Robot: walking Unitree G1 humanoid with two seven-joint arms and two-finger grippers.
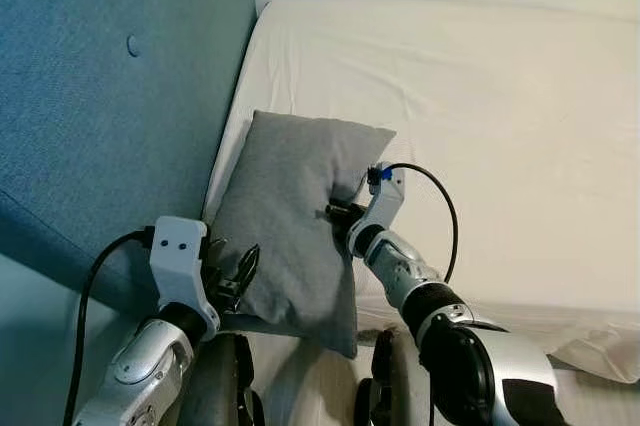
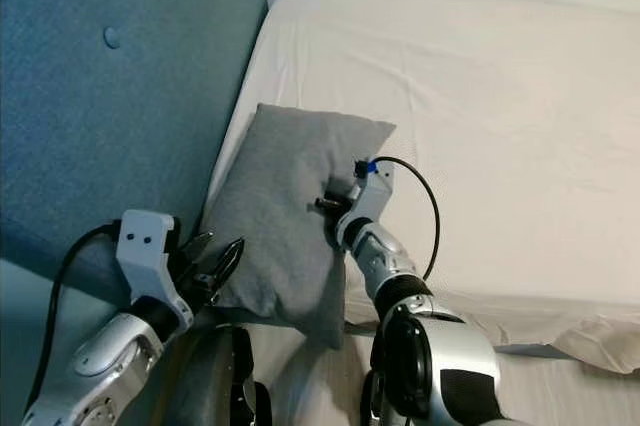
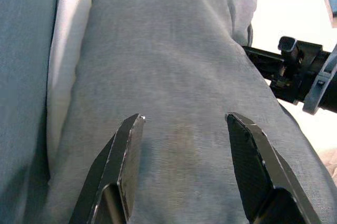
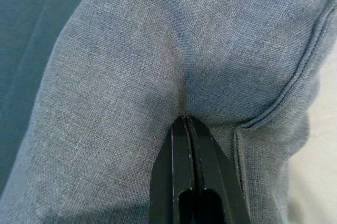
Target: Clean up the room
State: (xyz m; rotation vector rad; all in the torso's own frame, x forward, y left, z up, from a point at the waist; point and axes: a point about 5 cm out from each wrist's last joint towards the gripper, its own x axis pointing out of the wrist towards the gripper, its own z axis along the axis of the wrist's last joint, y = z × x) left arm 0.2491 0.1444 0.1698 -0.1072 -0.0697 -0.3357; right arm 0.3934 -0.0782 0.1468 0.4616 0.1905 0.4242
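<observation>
- grey pillow [image 1: 295, 221] lies on the bed [image 1: 480, 146] at its left edge, against the blue padded headboard [image 1: 110, 96]; near end hangs slightly past the bed's front edge.
- right gripper [image 4: 184, 129]: fingers pressed flat together, tips dug into the pillow fabric beside the seam on its right side. fabric puckers at the tips, so it reads as pushing into the pillow.
- left gripper [image 3: 184, 124]: fingers spread wide, one either side over the pillow's near end, pointing along its length. can't tell if the tips touch the fabric.
- black cable [image 1: 440, 206] loops off the right wrist over the white sheet.
- sheet is rumpled at the front right corner of the bed.
</observation>
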